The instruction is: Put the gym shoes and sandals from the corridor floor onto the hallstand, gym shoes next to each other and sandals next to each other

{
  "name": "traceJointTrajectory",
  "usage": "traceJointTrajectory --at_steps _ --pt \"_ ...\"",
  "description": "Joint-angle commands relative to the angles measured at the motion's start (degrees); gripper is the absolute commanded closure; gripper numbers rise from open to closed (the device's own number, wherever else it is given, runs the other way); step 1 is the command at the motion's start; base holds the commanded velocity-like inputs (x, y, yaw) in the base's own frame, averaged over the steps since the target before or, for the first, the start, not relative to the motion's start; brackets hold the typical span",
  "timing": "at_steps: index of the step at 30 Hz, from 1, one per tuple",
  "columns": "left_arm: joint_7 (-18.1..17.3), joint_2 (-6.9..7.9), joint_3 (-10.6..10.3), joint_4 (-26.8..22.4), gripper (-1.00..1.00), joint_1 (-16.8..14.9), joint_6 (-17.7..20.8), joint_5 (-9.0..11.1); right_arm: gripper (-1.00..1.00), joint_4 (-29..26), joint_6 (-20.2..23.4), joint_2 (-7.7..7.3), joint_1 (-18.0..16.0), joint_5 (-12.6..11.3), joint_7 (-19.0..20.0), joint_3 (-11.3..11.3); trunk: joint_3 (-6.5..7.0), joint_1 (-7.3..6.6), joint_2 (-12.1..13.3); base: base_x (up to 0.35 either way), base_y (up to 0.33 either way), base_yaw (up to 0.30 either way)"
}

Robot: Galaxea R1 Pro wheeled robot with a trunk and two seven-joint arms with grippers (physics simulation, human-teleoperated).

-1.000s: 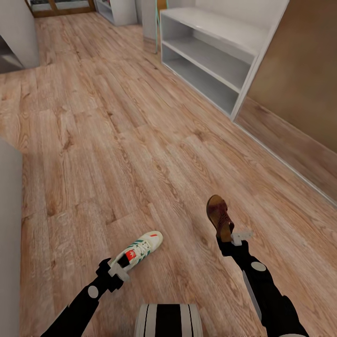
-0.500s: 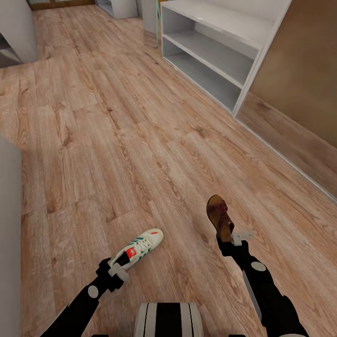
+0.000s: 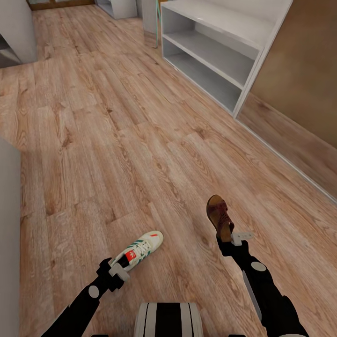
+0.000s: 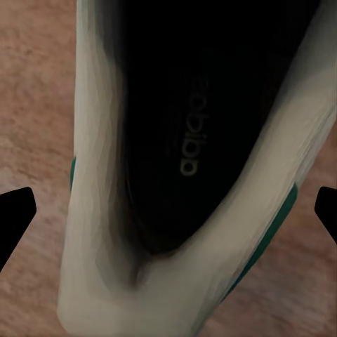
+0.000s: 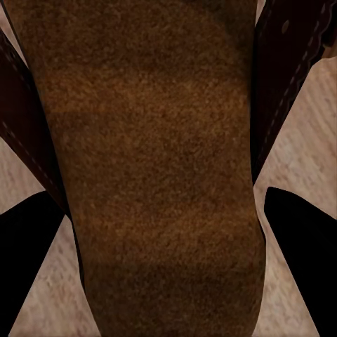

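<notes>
the hallstand [image 3: 220,51] stands at the far right of the corridor against the brown wall [image 3: 304,70], a pale grey unit with two long open shelves under its top board, and nothing is seen lying on those shelves or on the top. the corridor floor [image 3: 117,140] is light brown wood plank with clear grain, running from the near edge away to a wooden door frame at the far end; a grey cabinet [image 3: 16,32] sits at the far left, another grey piece [image 3: 119,9] stands further down the corridor, and a grey panel [image 3: 9,243] rises along the near left edge. the left gripper [image 3: 117,270] is low at the near left and carries a gym shoe [image 3: 139,250] by its heel, toe pointing away and to the right, held above the planks; in the left wrist view the shoe's dark insole [image 4: 189,126] and cream collar lie between the black fingertips [image 4: 14,217], which sit well out to either side of the heel, so the jaws look set about as wide as the shoe. the right gripper [image 3: 236,238] at the near right grips a sandal [image 3: 220,216] at its heel end, toe pointing away; in the right wrist view the tan insole [image 5: 151,161] and dark straps run between the two fingers [image 5: 28,274], closed against its sides.
</notes>
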Motion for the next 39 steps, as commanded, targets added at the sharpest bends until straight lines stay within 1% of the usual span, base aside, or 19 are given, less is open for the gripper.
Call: traceJointTrajectory --at_steps 1,6,7,39 --pt "-0.1 0.04 -0.2 -0.1 -1.00 0.0 0.2 -0.4 1.00 -0.1 0.3 0.03 0.0 0.6 0.4 -0.1 -0.03 -0.01 0.0 0.007 0.000 0.000" --pt "0.0 -0.02 -0.2 -0.1 -1.00 0.0 0.2 -0.4 1.00 -0.1 0.3 0.03 0.0 0.6 0.4 -0.1 -0.03 -0.01 0.0 0.004 0.000 0.000" --pt "0.0 -0.04 -0.2 -0.1 1.00 0.0 0.2 -0.4 1.00 -0.1 0.3 0.03 0.0 0.6 0.4 -0.1 -0.03 -0.01 0.0 0.001 0.000 0.000" --pt "0.0 -0.04 0.0 -0.1 1.00 0.0 0.0 -0.3 1.00 -0.1 0.3 0.03 0.0 0.6 0.4 -0.1 -0.03 -0.01 0.0 0.000 0.000 0.000"
